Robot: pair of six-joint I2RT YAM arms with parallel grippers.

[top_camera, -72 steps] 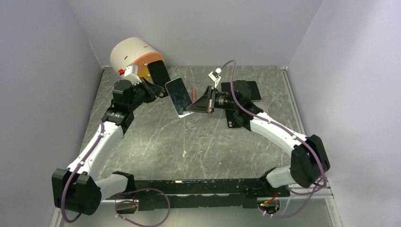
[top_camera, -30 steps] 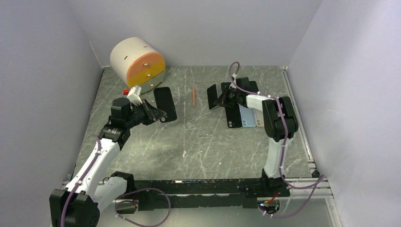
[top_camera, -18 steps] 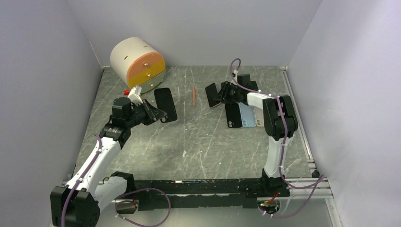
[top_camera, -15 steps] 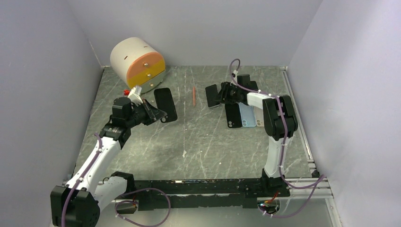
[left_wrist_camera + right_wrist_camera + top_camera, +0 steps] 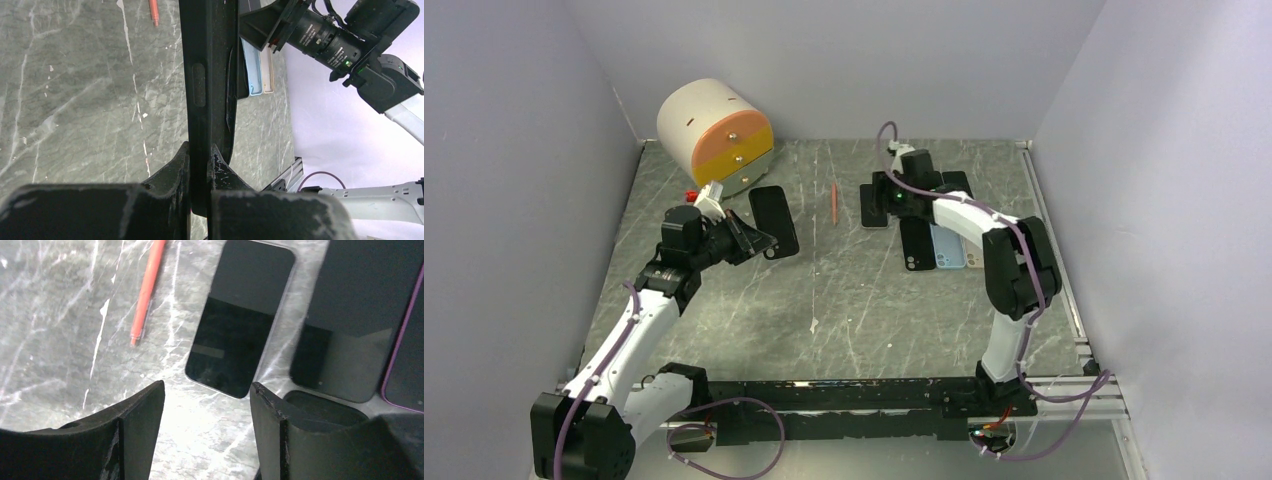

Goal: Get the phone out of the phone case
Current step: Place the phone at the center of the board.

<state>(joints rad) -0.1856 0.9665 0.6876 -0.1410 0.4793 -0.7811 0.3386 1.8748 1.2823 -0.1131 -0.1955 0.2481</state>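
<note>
Case (image 5: pixel 207 60), one, clamped in left pincer (image 5: pixel 200 155), one phone (image 5: pixel 240 320) lying below wide-open right pincer (image 5: pixel 207 390), one red pen (image 5: pixel 146 292)

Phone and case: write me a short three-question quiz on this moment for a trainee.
1. True or false: the phone lies flat on the table, outside the phone case.
2. What is the left gripper clamped on? A the phone case; B the phone; C nothing.
3. Fill in: the right gripper hangs over the phone with its jaws ___.
Key: 1 true; 2 A; 3 open.
</note>
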